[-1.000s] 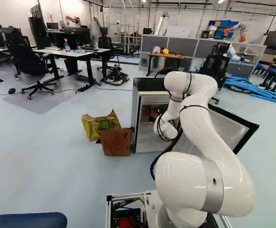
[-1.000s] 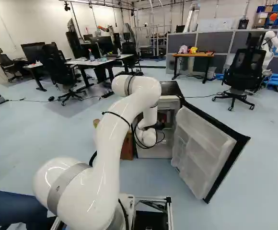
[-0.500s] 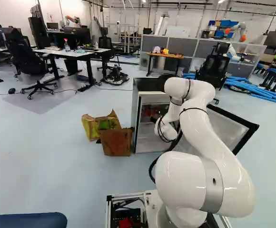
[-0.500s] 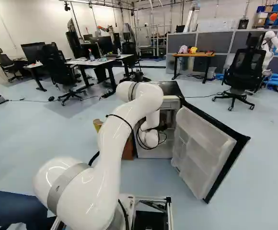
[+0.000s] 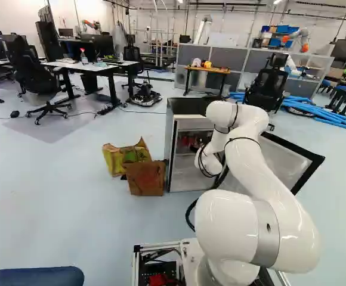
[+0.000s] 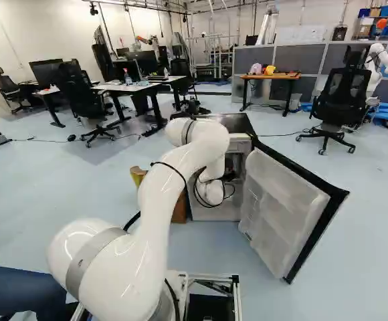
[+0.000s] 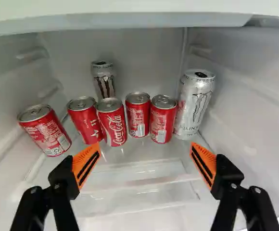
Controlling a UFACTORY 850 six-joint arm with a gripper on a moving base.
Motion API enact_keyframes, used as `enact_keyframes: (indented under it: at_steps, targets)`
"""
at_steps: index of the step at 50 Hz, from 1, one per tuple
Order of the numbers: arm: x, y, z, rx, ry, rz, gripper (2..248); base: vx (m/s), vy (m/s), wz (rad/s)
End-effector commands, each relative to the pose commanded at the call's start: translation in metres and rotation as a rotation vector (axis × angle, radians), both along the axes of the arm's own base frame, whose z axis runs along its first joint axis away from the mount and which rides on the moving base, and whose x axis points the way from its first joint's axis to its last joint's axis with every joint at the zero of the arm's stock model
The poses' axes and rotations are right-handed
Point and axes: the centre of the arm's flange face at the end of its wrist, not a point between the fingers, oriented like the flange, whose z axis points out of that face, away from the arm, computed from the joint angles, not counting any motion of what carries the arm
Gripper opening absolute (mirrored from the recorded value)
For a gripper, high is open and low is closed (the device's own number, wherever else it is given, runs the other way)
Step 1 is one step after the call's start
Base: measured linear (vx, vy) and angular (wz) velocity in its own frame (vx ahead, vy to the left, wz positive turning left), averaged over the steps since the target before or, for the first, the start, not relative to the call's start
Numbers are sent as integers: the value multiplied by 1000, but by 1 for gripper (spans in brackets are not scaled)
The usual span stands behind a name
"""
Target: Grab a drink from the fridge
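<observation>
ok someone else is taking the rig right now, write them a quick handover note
Gripper: open, nothing between its fingers, inside the fridge, facing the cans.
Drinks: five red cans in a loose row ahead of the gripper; one silver can at an end of the row, another silver can behind it.
Done: door open, arm reaching in.
Left: pick a can, close on it, bring it out.

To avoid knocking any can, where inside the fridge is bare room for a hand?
Bare: the near part of the shelf, between the open gripper and the red cans. Crowded: the back, four red cans close together, silver cans behind and beside them.
</observation>
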Motion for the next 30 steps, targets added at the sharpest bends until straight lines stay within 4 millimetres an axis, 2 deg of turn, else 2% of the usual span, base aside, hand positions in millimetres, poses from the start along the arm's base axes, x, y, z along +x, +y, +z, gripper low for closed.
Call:
enact_keyframes:
  at_steps: [30]
  targets:
    - [23,-9,-9,-17,-45,0,247,0,0,0]
